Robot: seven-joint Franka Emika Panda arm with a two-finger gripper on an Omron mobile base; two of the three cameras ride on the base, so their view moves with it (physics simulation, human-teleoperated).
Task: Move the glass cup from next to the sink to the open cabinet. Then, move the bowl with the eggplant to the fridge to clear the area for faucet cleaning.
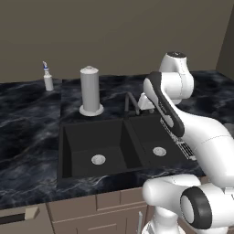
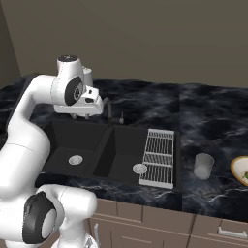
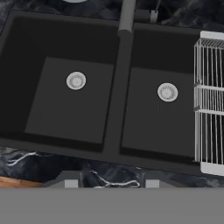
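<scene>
The glass cup (image 2: 204, 166) stands upright on the dark marble counter, right of the sink and just past the wire rack. The bowl (image 2: 241, 170) lies further right, cut by the frame edge, so I cannot make out what is in it. My gripper (image 2: 81, 116) hangs over the divider of the black double sink (image 2: 99, 145), close to the faucet and far left of the cup. In the hand view the gripper (image 3: 111, 183) looks straight down into both basins. Its fingertips (image 3: 71, 183) stand apart with nothing between them, so it is open.
A dark faucet (image 1: 130, 103) rises behind the sink divider. The white wire rack (image 2: 159, 157) covers the right basin's right side. A paper towel holder (image 1: 90, 89) and a soap bottle (image 1: 47, 77) stand at the back left. Cabinet fronts run below the counter edge.
</scene>
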